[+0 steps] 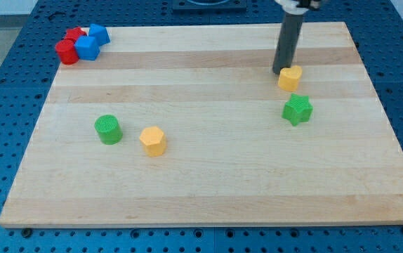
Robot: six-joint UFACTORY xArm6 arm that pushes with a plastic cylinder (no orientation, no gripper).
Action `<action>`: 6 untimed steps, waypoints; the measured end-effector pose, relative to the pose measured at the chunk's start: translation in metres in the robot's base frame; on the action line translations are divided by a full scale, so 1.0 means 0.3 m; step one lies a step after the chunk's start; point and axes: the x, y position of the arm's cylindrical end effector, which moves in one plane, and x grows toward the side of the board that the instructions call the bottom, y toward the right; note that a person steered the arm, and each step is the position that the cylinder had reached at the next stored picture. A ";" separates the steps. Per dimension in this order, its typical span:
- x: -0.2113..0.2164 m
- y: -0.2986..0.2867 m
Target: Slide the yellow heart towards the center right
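The yellow heart [290, 78] lies on the wooden board [208, 183] in the upper right part of the view. My tip [279, 71] stands just at the heart's upper left edge, touching or nearly touching it. The dark rod rises from there to the view's top. A green star [297, 109] lies just below the heart.
A yellow hexagon [153, 140] and a green cylinder [108, 130] lie left of centre. At the top left corner sit a red cylinder [66, 52], a second red block [76, 34] and two blue blocks [87, 48] [99, 34]. The board's right edge is well away from the heart.
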 end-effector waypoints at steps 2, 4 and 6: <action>0.048 -0.053; 0.068 0.099; 0.068 0.132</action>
